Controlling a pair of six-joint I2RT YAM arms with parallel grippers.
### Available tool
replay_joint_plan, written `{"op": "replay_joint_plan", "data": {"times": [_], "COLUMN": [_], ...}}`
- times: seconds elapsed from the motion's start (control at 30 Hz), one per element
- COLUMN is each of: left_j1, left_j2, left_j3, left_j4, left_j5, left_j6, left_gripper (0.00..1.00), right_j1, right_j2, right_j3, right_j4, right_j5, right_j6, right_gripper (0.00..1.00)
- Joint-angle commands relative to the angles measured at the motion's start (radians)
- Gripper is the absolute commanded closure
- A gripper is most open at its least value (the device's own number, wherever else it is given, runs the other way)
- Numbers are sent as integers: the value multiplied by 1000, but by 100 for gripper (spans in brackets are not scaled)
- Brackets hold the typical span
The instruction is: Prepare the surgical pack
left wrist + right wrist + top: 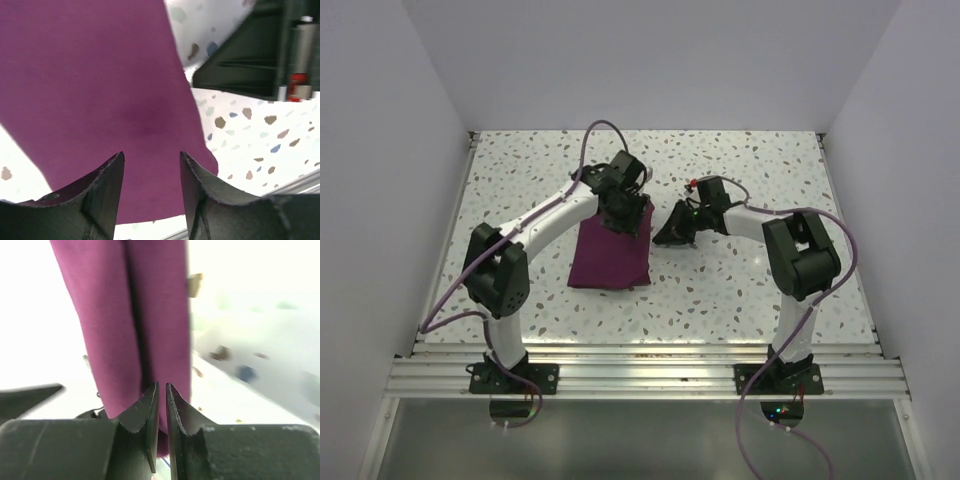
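Observation:
The plum-purple cloth lies as a folded bundle on the speckled table, left of the middle. My left gripper hangs over its far end with the jaws open and empty. The left wrist view shows the cloth just beneath my left gripper. My right gripper is at the bundle's right edge. In the right wrist view my right gripper has its jaws almost together with nothing visible between them, and the cloth, with a fold line down it, is right in front. The tray, instruments and gauze are out of view.
The speckled table is walled in by white panels on the left, back and right. A metal rail with both arm bases runs along the near edge. The right gripper's black body shows close by in the left wrist view.

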Motion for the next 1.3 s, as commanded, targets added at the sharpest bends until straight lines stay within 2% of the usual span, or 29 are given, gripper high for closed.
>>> {"op": "replay_joint_plan", "data": {"times": [0.0, 0.23, 0.37, 0.53, 0.73, 0.83, 0.9, 0.93, 0.97, 1.07, 1.2, 1.27], "left_j1": [21, 21, 10, 9, 10, 10, 12, 10, 10, 12, 12, 13], "left_j2": [-8, 144, 189, 175, 147, 117, 95, 86, 77, 23, -59, -78], "left_j3": [83, 268, 273, 231, 180, 122, 97, 67, 47, -47, -168, -227], "left_j4": [18, -2, -13, -10, 16, 61, 94, 108, 146, 243, 376, 432], "left_j5": [14, 8, -33, -92, -43, 23, 77, 95, 132, 201, 298, 322], "left_j6": [7, -17, -45, -76, -76, -47, -28, -22, -17, -25, -57, -65], "left_gripper": [46, 42, 42, 53, 80, 92, 99, 100, 100, 100, 100, 100], "right_j1": [-41, -69, -67, -52, -12, -13, -45, -59, -76, -133, -149, -142], "right_j2": [-54, 22, 84, 162, 245, 245, 222, 213, 200, 165, 136, 122], "right_j3": [-1, 128, 186, 242, 303, 292, 301, 311, 318, 373, 412, 415], "right_j4": [-136, -128, -58, 27, 113, 221, 109, 65, -63, -281, -303, -229], "right_j5": [11, 0, -27, -81, -103, -153, -126, -110, -97, -29, -95, -164], "right_j6": [-111, -80, -16, 73, 124, 167, 87, 50, -35, -213, -245, -187], "right_gripper": [85, 85, 85, 85, 86, 86, 86, 86, 86, 86, 86, 86]}}
